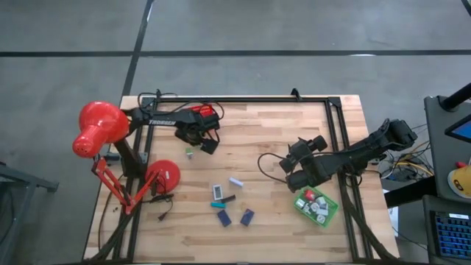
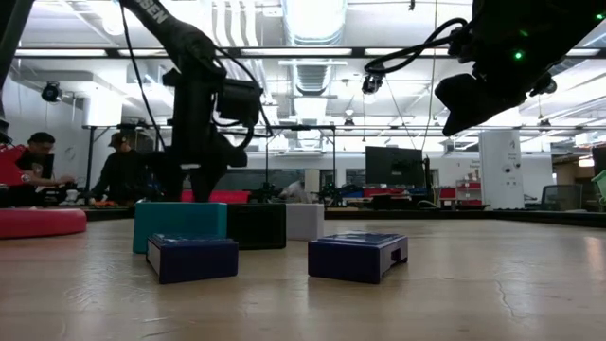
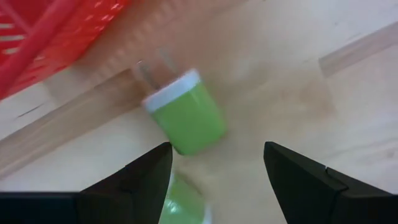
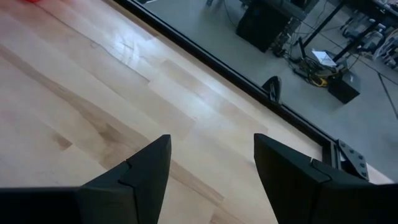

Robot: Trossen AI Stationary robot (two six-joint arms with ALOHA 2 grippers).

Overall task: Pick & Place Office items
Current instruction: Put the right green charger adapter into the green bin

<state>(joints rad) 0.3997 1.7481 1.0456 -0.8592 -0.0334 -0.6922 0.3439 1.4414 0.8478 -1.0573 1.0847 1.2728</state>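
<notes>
In the left wrist view a small green piece with a white cap point(image 3: 186, 118) lies on the wood just ahead of my open left gripper point(image 3: 217, 152). A second green bit point(image 3: 183, 205) shows low between the fingers. From above, that gripper point(image 1: 197, 146) hangs beside the green piece point(image 1: 189, 153), near the red tray point(image 1: 200, 113). My right gripper point(image 1: 289, 166) is open and hovers over bare wood point(image 4: 211, 143), left of the green tray point(image 1: 316, 206). A teal block point(image 1: 218, 193), a white one point(image 1: 235, 181), a black one point(image 1: 225, 199) and two navy ones point(image 1: 223, 218) point(image 1: 246, 216) lie at mid-table.
The big red desk lamp point(image 1: 99, 129) with its round base point(image 1: 163, 177) stands at the table's left edge. The green tray holds several small pieces. A black frame rail point(image 1: 243, 100) runs along the far edge. People sit in the room behind point(image 2: 38, 166).
</notes>
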